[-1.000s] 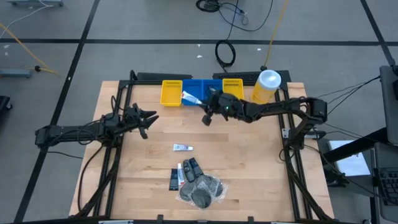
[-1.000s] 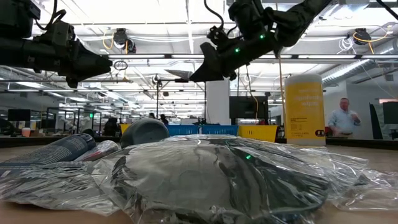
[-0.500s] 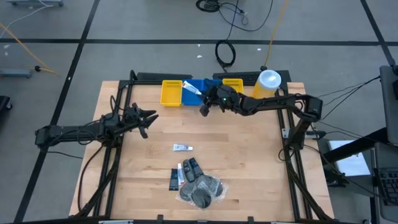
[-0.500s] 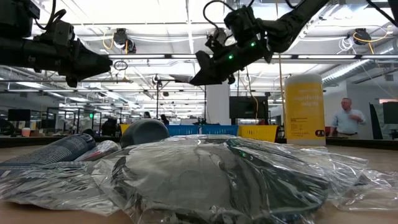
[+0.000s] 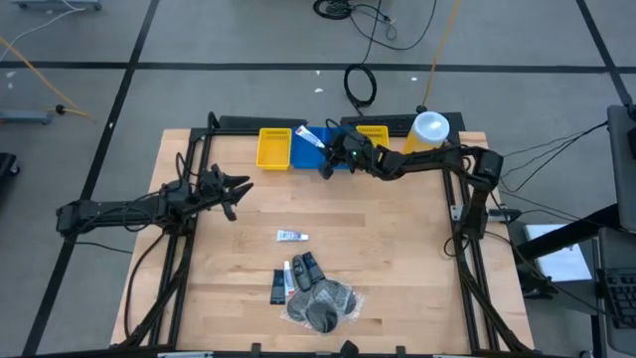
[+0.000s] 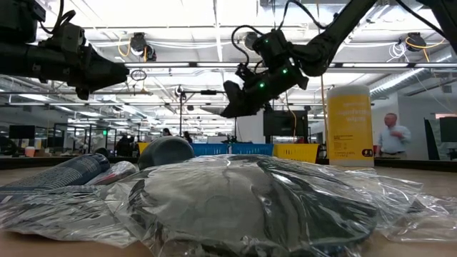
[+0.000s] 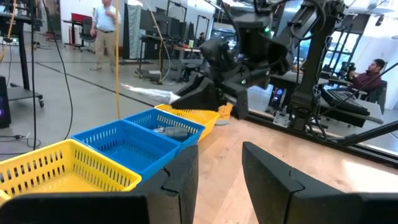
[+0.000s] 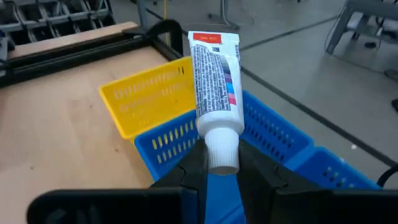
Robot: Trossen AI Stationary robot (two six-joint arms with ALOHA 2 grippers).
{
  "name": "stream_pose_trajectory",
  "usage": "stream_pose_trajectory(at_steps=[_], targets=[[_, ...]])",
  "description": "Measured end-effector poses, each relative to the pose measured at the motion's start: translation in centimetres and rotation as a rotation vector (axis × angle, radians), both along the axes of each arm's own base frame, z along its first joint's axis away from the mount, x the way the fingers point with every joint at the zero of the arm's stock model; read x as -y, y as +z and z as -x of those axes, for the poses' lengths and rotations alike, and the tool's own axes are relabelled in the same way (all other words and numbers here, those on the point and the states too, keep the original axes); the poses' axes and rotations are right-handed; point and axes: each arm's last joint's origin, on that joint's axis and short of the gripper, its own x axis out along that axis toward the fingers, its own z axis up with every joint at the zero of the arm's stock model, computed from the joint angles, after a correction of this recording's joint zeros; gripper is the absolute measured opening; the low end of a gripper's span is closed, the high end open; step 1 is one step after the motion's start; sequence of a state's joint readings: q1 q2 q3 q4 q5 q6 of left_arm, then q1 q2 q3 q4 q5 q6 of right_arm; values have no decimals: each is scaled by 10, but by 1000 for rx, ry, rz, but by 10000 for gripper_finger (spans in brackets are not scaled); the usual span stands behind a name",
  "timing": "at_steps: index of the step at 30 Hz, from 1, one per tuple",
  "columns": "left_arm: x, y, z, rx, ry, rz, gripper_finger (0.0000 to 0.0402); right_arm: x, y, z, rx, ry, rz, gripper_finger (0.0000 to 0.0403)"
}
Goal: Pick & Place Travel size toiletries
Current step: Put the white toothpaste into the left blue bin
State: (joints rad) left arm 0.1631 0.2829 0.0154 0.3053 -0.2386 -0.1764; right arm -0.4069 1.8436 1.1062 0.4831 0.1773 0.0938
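Right claw [image 8: 219, 163] is clamped on the capped end of a white printed tube [image 8: 214, 78], body pointing ahead of the fingers. In the high view the claw [image 5: 328, 164] sits over the blue bin [image 5: 316, 151] at the worktop's [image 5: 397, 249] far edge, between two yellow bins [image 5: 272, 149]. Judgement: the tube is held above the bin for release into it; the cap-end grip leaves the body free to drop clear.

Left claw [image 7: 217, 171] waits with fingers apart and nothing between them, above the worktop's left side, well apart from the bins.

Remaining toiletries lie on the worktop: a lone tube [image 5: 291, 237] near the middle, and a cluster of small bottles and mesh puffs in clear wrap [image 5: 316, 296] near the front edge.

Hard to read: a dark item already in a blue bin [image 7: 171, 131] cannot be identified. The tube's print is illegible. The low view's foreground is filled by the wrapped puffs [image 6: 243, 200], hiding the bins' interiors.
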Motion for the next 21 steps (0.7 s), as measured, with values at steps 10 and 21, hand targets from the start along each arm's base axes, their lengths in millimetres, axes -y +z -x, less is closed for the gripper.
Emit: stream_pose_trajectory(at_steps=[10, 21], targets=[[0, 0, 0, 4, 0, -2, 124, 12, -16, -7, 18, -31, -22, 51], [0, 1, 0, -1, 0, -16, 124, 23, -27, -23, 10, -19, -37, 51]])
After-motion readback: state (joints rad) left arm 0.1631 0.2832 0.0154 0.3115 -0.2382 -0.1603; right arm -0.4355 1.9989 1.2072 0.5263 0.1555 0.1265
